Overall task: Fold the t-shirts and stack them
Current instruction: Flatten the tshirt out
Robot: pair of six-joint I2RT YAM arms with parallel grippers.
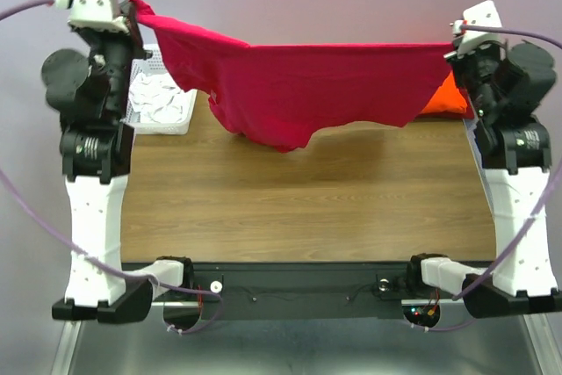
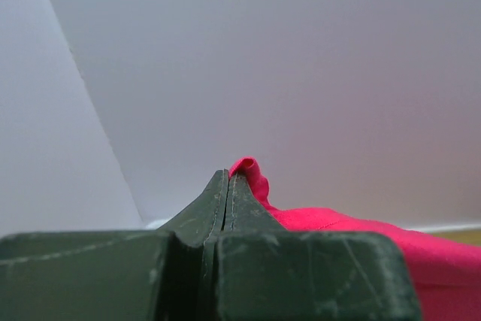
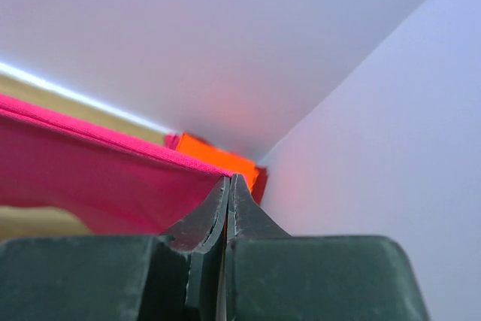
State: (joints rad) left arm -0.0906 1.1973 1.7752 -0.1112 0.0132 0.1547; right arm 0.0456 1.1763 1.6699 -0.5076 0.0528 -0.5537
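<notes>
The wooden table (image 1: 299, 208) is sitting beneath the pinkish-red shirt (image 1: 299, 85), which is hanging in the air with its long axis running left to right between the arms. The orange shirt (image 1: 448, 98) is lying at the far right corner. The left gripper (image 1: 136, 8) and right gripper (image 1: 457, 41) are each pinching one end, so neither is nearer.

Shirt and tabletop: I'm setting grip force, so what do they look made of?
The shirt looks like soft, matte cloth, perhaps cotton knit: it sags and wrinkles where it hangs. The tabletop looks like smooth wood-grain laminate with a faint sheen; real wood can't be ruled out.
</notes>
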